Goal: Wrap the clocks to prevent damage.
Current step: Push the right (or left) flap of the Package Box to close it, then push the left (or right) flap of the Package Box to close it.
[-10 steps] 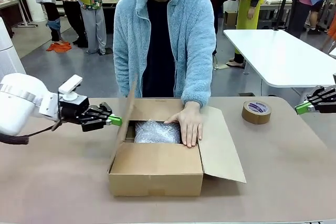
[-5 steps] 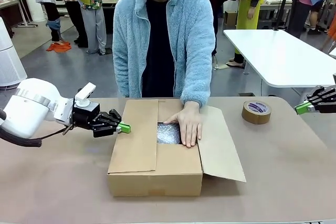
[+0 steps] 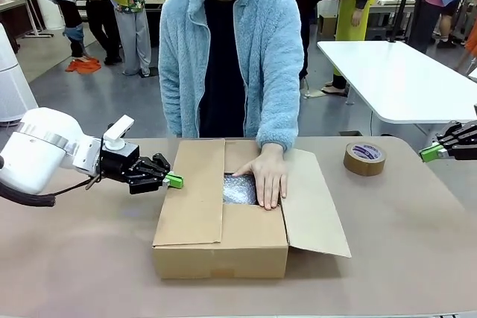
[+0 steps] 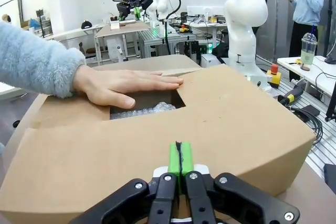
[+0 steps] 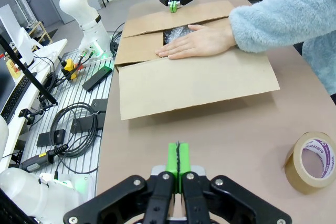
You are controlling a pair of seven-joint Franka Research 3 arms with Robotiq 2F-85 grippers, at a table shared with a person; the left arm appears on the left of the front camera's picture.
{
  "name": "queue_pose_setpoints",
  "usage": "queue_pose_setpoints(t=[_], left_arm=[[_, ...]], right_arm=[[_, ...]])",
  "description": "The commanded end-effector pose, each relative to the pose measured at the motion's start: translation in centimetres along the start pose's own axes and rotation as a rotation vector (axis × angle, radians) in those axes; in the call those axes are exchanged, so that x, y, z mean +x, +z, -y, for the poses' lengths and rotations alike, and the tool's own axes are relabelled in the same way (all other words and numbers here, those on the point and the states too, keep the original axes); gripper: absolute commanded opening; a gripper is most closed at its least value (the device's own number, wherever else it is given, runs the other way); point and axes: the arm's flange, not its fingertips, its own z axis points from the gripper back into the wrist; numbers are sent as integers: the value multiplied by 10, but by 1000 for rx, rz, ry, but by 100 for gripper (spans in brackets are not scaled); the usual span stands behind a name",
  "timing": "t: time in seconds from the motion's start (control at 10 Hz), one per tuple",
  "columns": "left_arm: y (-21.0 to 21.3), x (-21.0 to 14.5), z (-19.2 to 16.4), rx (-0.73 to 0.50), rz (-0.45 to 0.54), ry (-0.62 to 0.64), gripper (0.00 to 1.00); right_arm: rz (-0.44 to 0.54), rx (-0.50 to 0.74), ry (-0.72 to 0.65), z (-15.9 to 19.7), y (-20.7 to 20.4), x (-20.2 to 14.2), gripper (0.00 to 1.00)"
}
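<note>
The clocks show as a patch of whitish bubble wrap (image 3: 238, 189) inside the cardboard box (image 3: 220, 247), also seen as the bubble-wrap bundle (image 4: 144, 110) and the bundle (image 5: 177, 33) under the person's hand. The person's hand (image 3: 268, 176) presses flat across the box's opening. The box's left flap (image 3: 191, 191) lies folded over the top. My left gripper (image 3: 174, 181) is shut and empty, its green tips against that flap's outer edge; its shut fingertips (image 4: 180, 159) sit on the cardboard. My right gripper (image 3: 428, 153) is shut and empty at the far right, away from the box.
A brown tape roll (image 3: 364, 159) lies on the table right of the box, also seen as the roll (image 5: 311, 161). The box's right flap (image 3: 313, 202) lies open, spread outwards. A white table (image 3: 402, 80) stands behind to the right, with people further back.
My left gripper moved right and pushed the left flap from upright down over the box, covering most of the bubble wrap. The right gripper stayed still, as did the person's hand.
</note>
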Motion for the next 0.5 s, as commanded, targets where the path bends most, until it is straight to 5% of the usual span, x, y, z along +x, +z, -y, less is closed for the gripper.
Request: queue_pose_setpoints(t=[0.0, 0.4], left_arm=[[-3, -4, -2, 8, 8, 7, 0], [-3, -4, -2, 8, 8, 7, 0]], right_arm=[[13, 4, 1, -1, 0, 0, 1], [13, 4, 1, -1, 0, 0, 1]])
